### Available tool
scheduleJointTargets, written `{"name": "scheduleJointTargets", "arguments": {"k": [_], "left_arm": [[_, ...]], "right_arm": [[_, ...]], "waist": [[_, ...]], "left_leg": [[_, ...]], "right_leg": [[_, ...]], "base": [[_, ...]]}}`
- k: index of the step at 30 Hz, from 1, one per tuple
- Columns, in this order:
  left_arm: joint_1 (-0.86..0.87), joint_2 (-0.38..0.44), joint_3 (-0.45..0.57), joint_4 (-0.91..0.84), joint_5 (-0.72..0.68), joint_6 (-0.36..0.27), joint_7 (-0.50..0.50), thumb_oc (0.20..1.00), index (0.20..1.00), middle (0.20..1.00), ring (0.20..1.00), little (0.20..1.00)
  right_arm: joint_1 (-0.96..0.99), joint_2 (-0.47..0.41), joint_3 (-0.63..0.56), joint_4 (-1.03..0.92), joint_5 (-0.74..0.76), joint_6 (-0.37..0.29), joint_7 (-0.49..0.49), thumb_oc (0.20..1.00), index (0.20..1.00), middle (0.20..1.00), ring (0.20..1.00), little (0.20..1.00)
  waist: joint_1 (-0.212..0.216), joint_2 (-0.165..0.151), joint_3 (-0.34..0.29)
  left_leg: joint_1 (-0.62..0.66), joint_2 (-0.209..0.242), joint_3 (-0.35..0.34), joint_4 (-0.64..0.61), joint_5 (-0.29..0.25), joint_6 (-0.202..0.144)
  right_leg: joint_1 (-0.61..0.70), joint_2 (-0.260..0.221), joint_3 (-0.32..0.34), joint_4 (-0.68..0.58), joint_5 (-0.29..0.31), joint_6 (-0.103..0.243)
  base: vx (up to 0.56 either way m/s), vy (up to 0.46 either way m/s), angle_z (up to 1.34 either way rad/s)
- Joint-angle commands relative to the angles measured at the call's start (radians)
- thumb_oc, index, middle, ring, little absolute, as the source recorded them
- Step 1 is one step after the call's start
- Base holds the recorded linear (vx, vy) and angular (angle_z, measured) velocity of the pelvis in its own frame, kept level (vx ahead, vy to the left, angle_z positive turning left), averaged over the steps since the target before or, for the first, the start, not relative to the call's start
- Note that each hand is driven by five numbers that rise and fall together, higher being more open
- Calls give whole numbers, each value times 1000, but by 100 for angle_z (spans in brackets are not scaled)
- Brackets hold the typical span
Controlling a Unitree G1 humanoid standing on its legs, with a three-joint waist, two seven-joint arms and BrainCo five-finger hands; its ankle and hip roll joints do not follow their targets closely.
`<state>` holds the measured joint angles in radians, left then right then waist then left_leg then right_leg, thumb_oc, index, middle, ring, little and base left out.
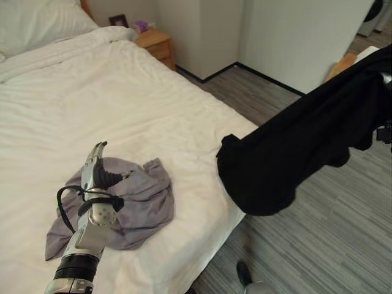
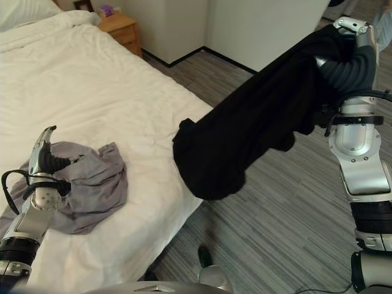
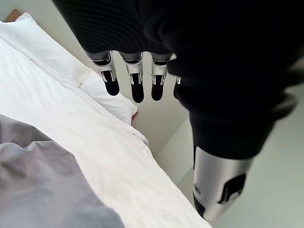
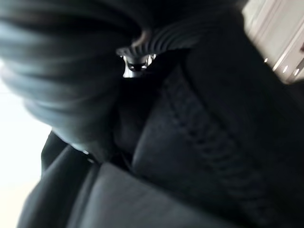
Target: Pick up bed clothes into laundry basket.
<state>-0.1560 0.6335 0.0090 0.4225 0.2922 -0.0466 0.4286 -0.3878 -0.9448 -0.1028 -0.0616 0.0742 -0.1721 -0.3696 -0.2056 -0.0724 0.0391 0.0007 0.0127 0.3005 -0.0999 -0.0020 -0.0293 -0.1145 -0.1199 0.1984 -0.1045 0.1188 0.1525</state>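
bare bed [image 1: 122, 92] beyond grey garment [image 1: 138, 202], open floor [image 2: 282, 202] (bedside)

Small light-wood nightstand [image 1: 158, 44] beside the bed's head corner. Grey striped wood-look floor [image 1: 318, 233] along the bed's side edge.

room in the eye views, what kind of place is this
Most likely a bedroom: a bed made up in white linen with a pillow at its head, a wooden nightstand beside it, and clothes about, a grey garment lying on the bed.
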Motion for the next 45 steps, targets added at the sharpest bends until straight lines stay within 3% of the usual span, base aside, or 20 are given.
{"name": "scheduleJointTargets", "arguments": {"k": [1,9,10,15,16,17,20,24,25,26,27,29,32,34,39,41,42,44,45], "left_arm": [[-38,24,-32,78,76,45,-7,1000,1000,1000,1000,1000],[-77,-4,-126,338,198,122,-59,1000,1000,1000,1000,1000],[-91,7,-184,426,253,135,-98,1000,1000,1000,1000,1000],[-116,-33,-298,654,272,114,-192,1000,1000,1000,1000,1000],[-122,-45,-311,689,268,104,-204,338,338,338,338,338],[-121,-54,-320,709,258,94,-215,200,200,200,200,200],[-114,-47,-308,684,222,67,-236,200,200,200,200,200],[-71,38,-148,298,-29,8,-189,200,200,200,200,200],[-64,42,-145,290,-30,12,-191,200,200,200,200,200],[-38,66,-53,99,-130,-18,-164,200,200,200,200,200],[-33,68,-27,41,-169,-37,-153,200,200,200,200,200],[-72,90,74,-238,-351,-153,-111,200,200,200,200,200],[-62,15,114,-417,-460,-234,-108,200,200,200,200,200],[-33,-62,114,-548,-532,-274,-131,200,200,200,200,200],[-5,-155,118,-602,-548,-305,-137,200,200,200,200,200],[27,-192,135,-625,-554,-314,-140,200,200,200,200,200],[49,-211,135,-642,-575,-315,-132,200,200,200,200,200],[59,-219,135,-649,-580,-320,-136,200,200,200,200,200],[69,-224,132,-657,-582,-322,-140,200,200,200,200,200]], "right_arm": [[-75,-42,-87,42,-28,-5,-56,200,200,200,200,200],[-8,-85,-185,37,-11,-3,-48,200,200,200,200,200],[-11,-100,-199,32,-2,-9,-51,200,200,200,200,200],[-84,-121,-158,38,18,-14,-46,200,200,200,200,200],[-104,-124,-143,40,18,-16,-45,200,200,200,200,200],[-113,-120,-129,41,17,-17,-42,200,200,200,200,200],[-130,-116,-108,38,7,-17,-36,200,200,200,200,200],[-75,-82,-120,-14,-45,14,-26,200,200,200,200,200],[-71,-78,-123,-19,-46,16,-25,200,200,200,200,200],[-29,-64,-153,-27,-83,44,-28,200,200,200,200,200],[-18,-47,-158,-18,-97,47,-32,200,200,200,200,200],[-37,25,-146,-3,-132,26,-53,200,200,200,200,200],[-29,132,-153,-6,-122,7,-62,200,200,200,200,200],[-4,215,-161,-42,-107,-6,-56,200,200,200,200,200],[38,342,-132,-114,-83,-41,-20,200,200,200,200,200],[64,441,-78,-141,0,-78,27,200,200,200,200,200],[77,472,-29,-149,39,-91,63,200,200,200,200,200],[90,473,-16,-142,44,-93,76,200,200,200,200,200],[94,476,-2,-142,48,-92,88,200,200,200,200,200]], "waist": [[14,42,-40],[15,45,-11],[8,50,5],[1,62,28],[1,63,32],[0,67,36],[0,73,37],[12,81,26],[11,78,26],[21,74,25],[36,72,32],[121,76,41],[142,57,10],[140,63,-7],[120,71,-10],[117,78,0],[134,76,26],[139,73,35],[144,68,37]], "left_leg": [[-61,70,-56,13,17,-59],[-72,67,-24,13,7,-47],[-75,67,-20,13,0,-44],[-91,74,8,13,-1,-42],[-94,76,15,13,5,-42],[-87,77,20,13,-1,-42],[-77,78,29,13,-6,-43],[-44,71,35,13,-9,-42],[-46,71,35,13,-2,-42],[-28,72,40,13,-2,-42],[-20,80,48,13,3,-44],[39,146,156,13,3,-67],[52,165,201,13,15,-83],[64,186,212,13,20,-100],[132,222,230,18,39,-128],[131,276,257,137,94,-161],[72,328,204,315,156,-182],[42,350,169,379,178,-188],[2,341,120,434,167,-176]], "right_leg": [[39,-50,-37,19,-26,81],[-1,-59,-65,19,-3,98],[-13,-61,-74,19,-1,104],[-53,-54,-78,17,17,108],[-61,-53,-75,17,24,107],[-57,-53,-80,17,16,107],[-55,-53,-79,17,18,109],[-23,-76,-106,17,18,107],[-25,-76,-105,17,24,107],[-2,-85,-143,26,10,101],[-7,-93,-198,69,7,91],[22,-201,-629,258,-75,34],[51,-229,-697,163,-8,63],[46,-215,-677,80,51,77],[65,-165,-601,28,17,61],[90,-117,-574,19,-40,29],[112,-76,-549,17,-82,-10],[120,-64,-544,17,-99,-25],[126,-57,-539,17,-110,-37]], "base": [[11,85,-35],[12,43,-14],[3,47,2],[-15,39,-29],[30,53,-50],[27,22,-44],[40,-1,-36],[4,-36,-34],[-39,-77,-4],[-65,-91,-15],[-115,-158,-8],[-97,-262,-108],[26,-322,-123],[135,-429,-112],[158,-383,-92],[242,-495,-91],[204,-388,-116],[190,-304,-102],[253,-358,-50]]}}
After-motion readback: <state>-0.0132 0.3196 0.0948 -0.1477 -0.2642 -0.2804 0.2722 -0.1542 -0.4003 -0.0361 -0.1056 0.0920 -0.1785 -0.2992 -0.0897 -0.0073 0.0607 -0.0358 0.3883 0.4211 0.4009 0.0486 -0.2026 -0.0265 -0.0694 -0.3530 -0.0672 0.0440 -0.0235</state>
